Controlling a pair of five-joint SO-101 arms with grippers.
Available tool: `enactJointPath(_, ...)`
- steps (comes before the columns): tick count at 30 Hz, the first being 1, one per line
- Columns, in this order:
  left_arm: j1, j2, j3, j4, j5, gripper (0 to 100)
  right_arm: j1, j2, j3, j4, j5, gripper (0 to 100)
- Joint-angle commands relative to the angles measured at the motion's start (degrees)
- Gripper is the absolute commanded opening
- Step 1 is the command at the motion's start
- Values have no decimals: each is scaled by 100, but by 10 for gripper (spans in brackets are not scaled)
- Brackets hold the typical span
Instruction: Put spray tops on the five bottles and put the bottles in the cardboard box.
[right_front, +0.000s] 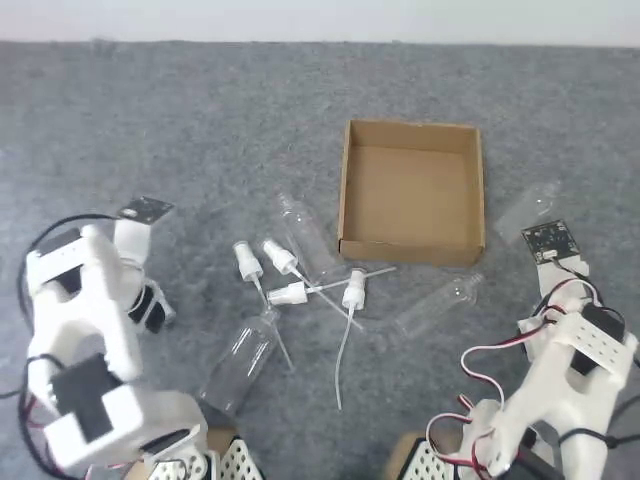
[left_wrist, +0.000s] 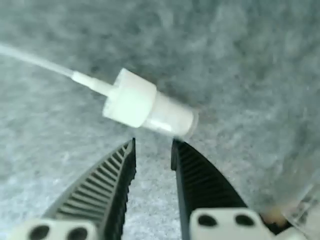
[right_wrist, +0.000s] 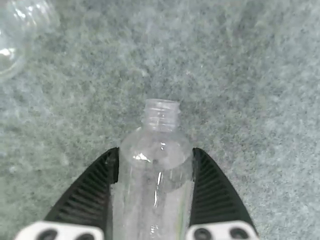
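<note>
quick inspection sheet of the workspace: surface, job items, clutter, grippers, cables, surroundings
surface: grey carpet, flat.
job's things: cardboard box open, nothing inside; clear bottles lying on the carpet around it; loose spray tops clustered near its front left corner.
clutter: nothing seen.
grippers: left gripper open, a spray top lying just past its tips; right gripper closed on an uncapped bottle.
cables: black lead at the left edge; red, white and black wires lower right.
surroundings: pale wall behind the carpet.
</note>
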Motion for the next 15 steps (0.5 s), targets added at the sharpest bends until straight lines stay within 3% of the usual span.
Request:
enactJointPath(1, 88, -580, -409, 26, 343, 113, -13, 22, 202, 154, 62, 7)
enactJointPath(7, 202, -721, -1191, -53, 624, 113, -22, 22, 202, 163, 62, 7)
enactJointPath(15, 167, -448, -514, -2075, 932, 113, -13, 22, 202, 198, 62, 7)
